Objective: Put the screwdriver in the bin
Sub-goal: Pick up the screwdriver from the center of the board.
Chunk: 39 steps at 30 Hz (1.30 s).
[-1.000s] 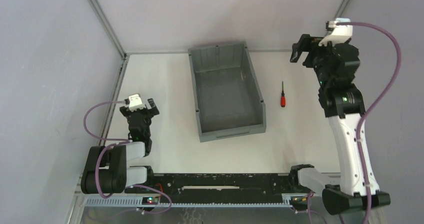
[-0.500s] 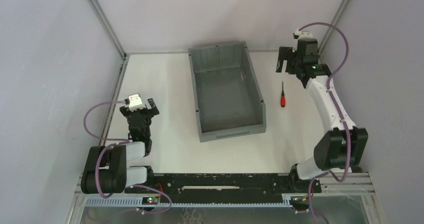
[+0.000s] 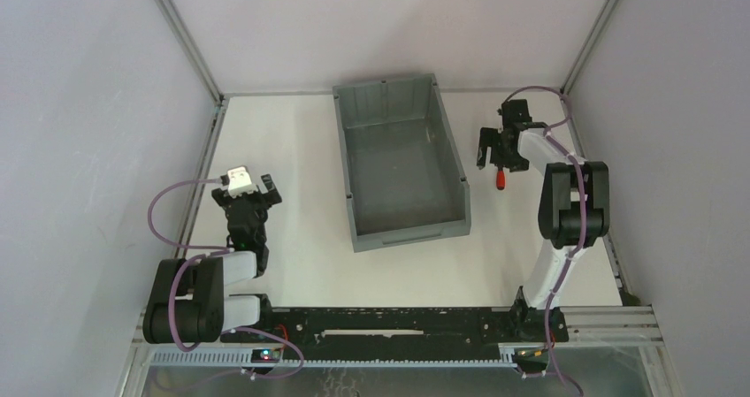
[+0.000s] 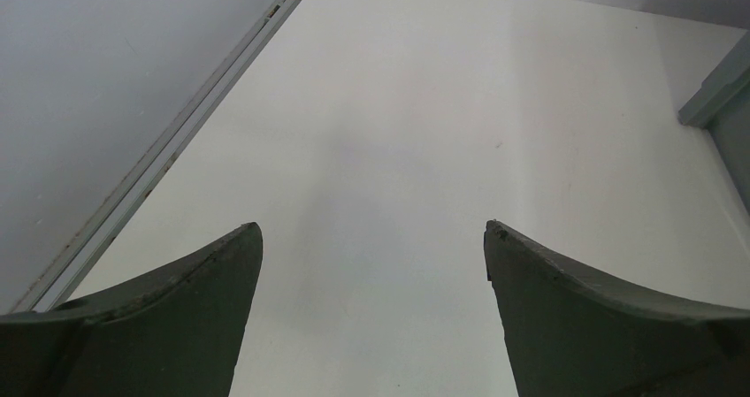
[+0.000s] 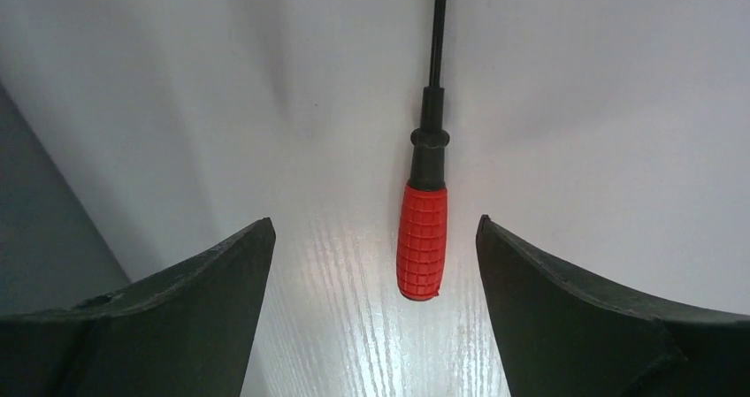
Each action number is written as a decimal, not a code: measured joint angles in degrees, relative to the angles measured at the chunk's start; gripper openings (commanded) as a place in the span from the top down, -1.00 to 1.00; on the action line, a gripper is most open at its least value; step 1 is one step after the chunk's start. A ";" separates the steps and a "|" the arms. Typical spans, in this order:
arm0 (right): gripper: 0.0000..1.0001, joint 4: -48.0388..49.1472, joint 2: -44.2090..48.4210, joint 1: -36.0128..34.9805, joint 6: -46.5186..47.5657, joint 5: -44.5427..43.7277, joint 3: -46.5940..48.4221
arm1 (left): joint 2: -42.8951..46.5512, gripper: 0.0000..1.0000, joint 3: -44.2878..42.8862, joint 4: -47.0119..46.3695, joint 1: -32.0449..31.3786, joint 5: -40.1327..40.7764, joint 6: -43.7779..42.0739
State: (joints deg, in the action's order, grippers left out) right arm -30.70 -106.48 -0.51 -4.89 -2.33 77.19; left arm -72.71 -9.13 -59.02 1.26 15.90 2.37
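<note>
Barely started imo. The desk (image 3: 292,149) carries the big grey bin (image 3: 409,233), and the screwdriver isn't in it. The right pincer (image 5: 376,229) is spread wide, low over the screwdriver (image 5: 422,247), which lies flat on the desk just right of the bin, ungripped. The left pincer (image 4: 371,233) is spread too, well off to the side. Grab, carry and drop are all left.

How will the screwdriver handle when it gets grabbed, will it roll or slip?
The screwdriver probably rolls easily, since its handle looks round and it lies loose on the flat table. The handle's gridded texture should resist slipping. Long and slender, it is likely light and stiff.
</note>
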 measured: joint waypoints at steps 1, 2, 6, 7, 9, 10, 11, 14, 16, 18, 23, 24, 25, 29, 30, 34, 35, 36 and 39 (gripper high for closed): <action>-0.81 0.00 -0.92 0.02 -0.11 0.11 0.00 | 0.00 -1.00 0.00 0.00 0.00 -0.02 0.00; -0.78 0.00 -1.68 0.00 -0.20 0.13 0.00 | 0.00 -1.00 0.00 0.00 0.00 -0.02 0.00; -0.66 0.04 -3.30 0.55 -0.59 0.24 -0.02 | 0.00 -1.00 0.00 0.00 0.00 0.00 0.00; -0.64 0.07 -3.52 0.87 -0.63 0.09 0.00 | 0.00 -1.00 0.00 0.00 0.00 0.00 0.00; -0.53 0.07 -3.87 1.27 -0.79 -0.35 0.00 | 0.00 -1.00 0.00 0.00 0.00 -0.02 0.00; -0.48 0.07 -4.11 1.36 -0.87 -0.59 -0.02 | 0.00 -1.00 0.00 0.00 0.00 -0.02 0.00; -0.42 0.09 -4.31 1.46 -0.87 -0.66 0.00 | 0.00 -1.00 0.00 0.00 0.00 -0.02 0.00; -0.26 0.09 -5.09 1.66 -1.18 -0.68 -0.02 | 0.00 -1.00 0.00 0.00 0.00 0.00 0.00; -0.11 0.07 -5.49 1.66 -1.29 -0.61 0.00 | 0.00 -1.00 0.00 0.00 0.00 0.00 0.00; 0.20 0.07 -5.86 1.66 -1.51 -0.59 0.00 | 0.00 -1.00 0.00 0.00 0.00 -0.02 0.00; 0.48 0.04 -6.05 1.66 -1.64 -0.42 0.00 | 0.00 -1.00 0.00 0.00 0.00 -0.02 0.00; 0.51 0.04 -6.03 1.66 -1.64 -0.39 -0.02 | 0.00 -1.00 0.00 0.00 0.00 -0.02 0.00; 0.52 0.04 -6.03 1.66 -1.64 -0.39 0.00 | 0.00 -1.00 0.00 0.00 0.00 0.00 0.00; 0.53 0.04 -5.97 1.73 -1.64 -0.39 -0.02 | 0.00 -1.00 0.00 0.00 0.00 -0.02 0.00; 0.53 -0.02 -5.88 1.73 -1.64 -0.39 0.00 | 0.00 -1.00 0.00 0.00 0.00 0.00 0.00; 0.53 -0.50 -4.35 1.84 -1.62 -0.39 -0.02 | 0.00 -1.00 0.00 0.00 0.00 -0.02 0.02; 0.52 -0.72 -3.52 1.84 -1.60 -0.37 -0.02 | 0.00 -1.00 0.00 0.00 0.00 0.00 0.00; 0.52 -0.94 -2.43 1.84 -1.57 -0.37 -0.04 | 0.00 -1.00 0.00 0.00 0.00 -0.02 0.00; 0.52 -1.75 1.99 1.84 -1.46 -0.33 -0.04 | 0.00 -1.00 0.00 0.00 0.00 -0.02 0.00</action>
State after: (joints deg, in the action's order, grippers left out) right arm -32.45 -104.49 1.32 -6.35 -2.66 77.14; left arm -72.71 -9.13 -59.02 1.26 15.88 2.37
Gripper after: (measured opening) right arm 0.312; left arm 0.996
